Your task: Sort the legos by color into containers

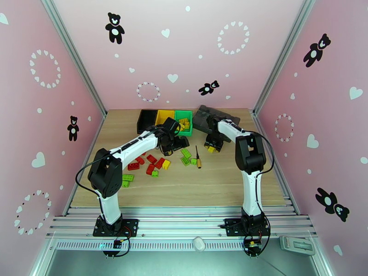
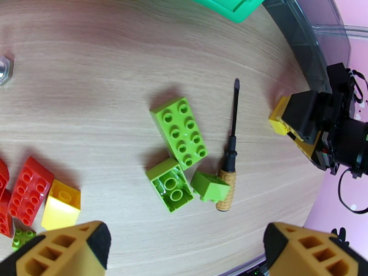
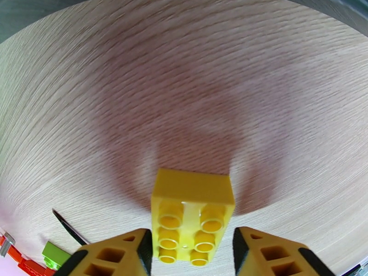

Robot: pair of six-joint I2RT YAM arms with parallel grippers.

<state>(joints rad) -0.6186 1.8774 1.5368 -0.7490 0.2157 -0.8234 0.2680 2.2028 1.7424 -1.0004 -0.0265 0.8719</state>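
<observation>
Your table (image 1: 221, 189) carries scattered legos (image 1: 151, 158) and a screwdriver (image 1: 198, 156). The containers (image 1: 148, 119) and a tray (image 1: 201, 119) line its far edge.

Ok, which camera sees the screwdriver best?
The left wrist view: the whole screwdriver lies plain, dark tip to orange handle. In the top view the screwdriver is tiny; the right wrist view catches part of its dark shaft.

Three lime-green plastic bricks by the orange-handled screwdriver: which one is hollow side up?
The middle brick, between the long eight-stud brick and the small brick at the screwdriver handle: only its open underside faces up.
</observation>
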